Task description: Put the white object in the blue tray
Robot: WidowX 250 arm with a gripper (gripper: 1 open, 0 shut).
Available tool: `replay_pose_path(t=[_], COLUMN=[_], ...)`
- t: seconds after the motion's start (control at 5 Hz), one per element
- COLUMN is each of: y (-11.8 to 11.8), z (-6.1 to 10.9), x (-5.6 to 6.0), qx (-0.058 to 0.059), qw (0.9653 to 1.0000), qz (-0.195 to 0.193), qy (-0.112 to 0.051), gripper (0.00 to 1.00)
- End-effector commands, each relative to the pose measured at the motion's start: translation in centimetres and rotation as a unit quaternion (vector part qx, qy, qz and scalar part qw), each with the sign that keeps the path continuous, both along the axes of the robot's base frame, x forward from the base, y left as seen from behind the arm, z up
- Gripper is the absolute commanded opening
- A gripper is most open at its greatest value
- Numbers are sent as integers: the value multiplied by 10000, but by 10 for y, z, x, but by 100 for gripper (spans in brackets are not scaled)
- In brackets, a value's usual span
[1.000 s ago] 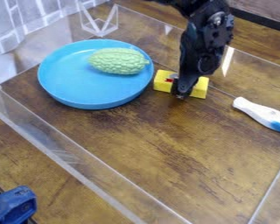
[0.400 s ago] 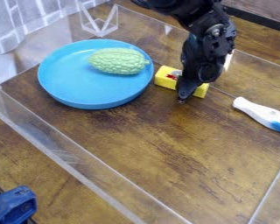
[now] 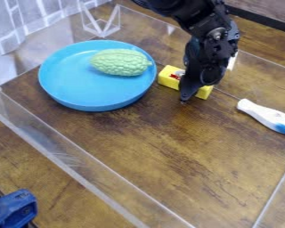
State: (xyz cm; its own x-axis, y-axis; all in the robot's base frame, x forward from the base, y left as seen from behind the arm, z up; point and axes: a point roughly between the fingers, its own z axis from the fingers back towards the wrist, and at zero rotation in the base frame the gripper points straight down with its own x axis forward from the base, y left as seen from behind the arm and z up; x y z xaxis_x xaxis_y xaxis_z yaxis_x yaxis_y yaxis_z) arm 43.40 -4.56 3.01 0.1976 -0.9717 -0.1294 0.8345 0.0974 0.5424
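The white object (image 3: 266,117), slim with a light-blue end, lies on the wooden table at the right edge, well away from my gripper. The blue tray (image 3: 60,93) sits at the left, a bumpy green object (image 3: 121,62) resting in it. My gripper (image 3: 188,94) points steeply down at a yellow box (image 3: 169,80) just right of the tray. Its dark fingers reach down around the box's right part and hide it. How tightly the fingers press on the box is not visible.
Clear plastic walls (image 3: 74,151) ring the table at the front and left. A blue plastic thing (image 3: 12,210) lies outside them at the bottom left. Bare wood stretches between the yellow box and the white object.
The fingers have drawn closer together around the yellow box. The hand has rolled slightly but stays in the same spot. Tray, green object and white object have not moved.
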Motion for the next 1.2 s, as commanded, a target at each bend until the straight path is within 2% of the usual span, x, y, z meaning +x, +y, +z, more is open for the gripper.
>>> replay_pose_path(t=[0.0,0.2,0.4,0.6,0.8,1.0], y=[14,20,28,35,43,44], z=[-15,-18,-26,-34,-34,-32], x=[6,8,10,6,4,2], qx=[-30,6,53,105,163,219], qw=[9992,9977,9991,9997,9997,9995], qz=[378,665,408,154,-101,-131], qy=[97,119,133,143,157,181], gripper=[0,0,100,0,0,0])
